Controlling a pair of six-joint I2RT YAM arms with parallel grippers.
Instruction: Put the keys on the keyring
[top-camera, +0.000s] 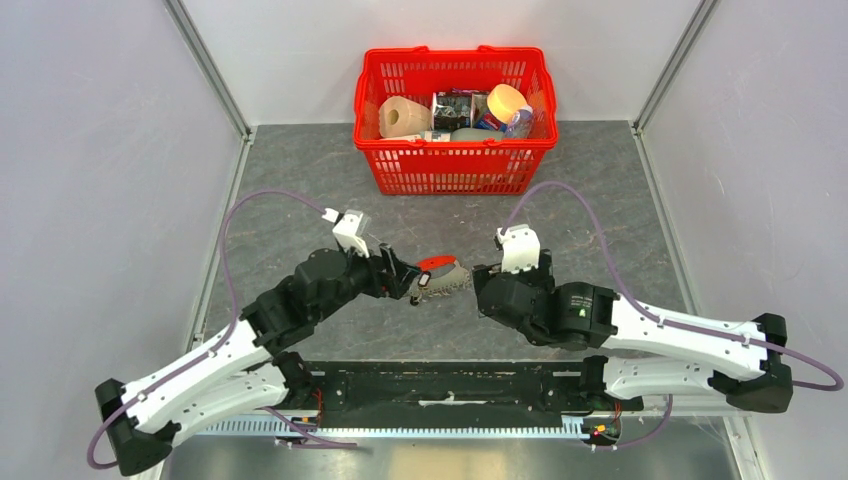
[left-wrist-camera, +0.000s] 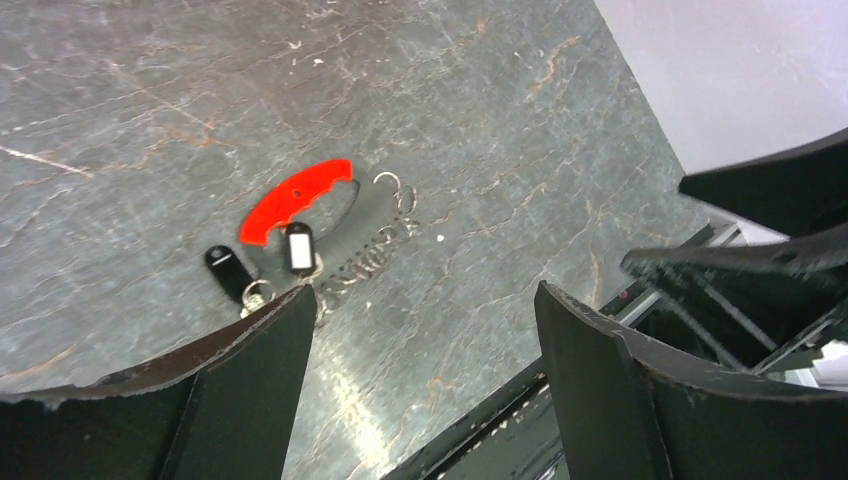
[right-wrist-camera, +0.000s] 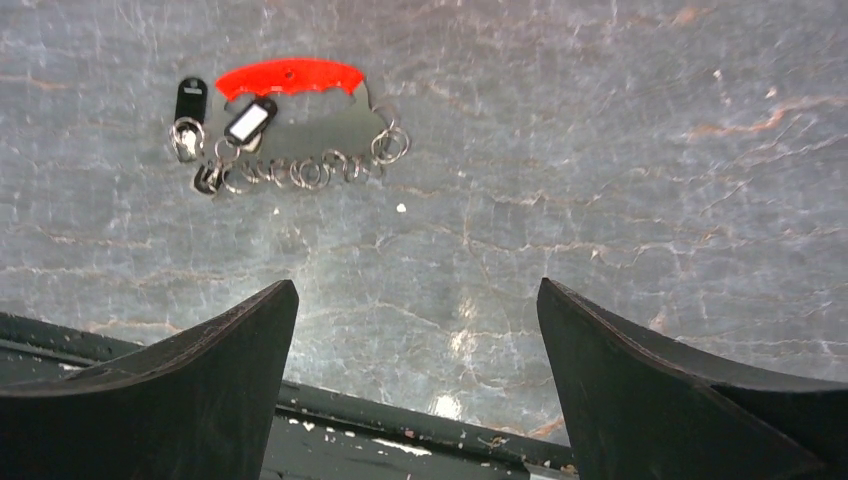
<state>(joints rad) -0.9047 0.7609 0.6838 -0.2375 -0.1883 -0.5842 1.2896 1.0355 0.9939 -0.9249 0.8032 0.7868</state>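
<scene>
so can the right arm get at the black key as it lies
Probably yes: the key lies bare on the table by the keyring, nothing over it, and the right end effector is open nearby.

Your left arm (top-camera: 205, 370) and right arm (top-camera: 690, 335) match: white link shells, black joint housings, black elbow ends. A lilac cable (top-camera: 226, 240) loops off each one. There's a white camera bracket (top-camera: 350, 232) on each wrist. The left tool (left-wrist-camera: 422, 292) and right tool (right-wrist-camera: 417, 284) have broad black wedge fingers with scuffed edges.
</scene>
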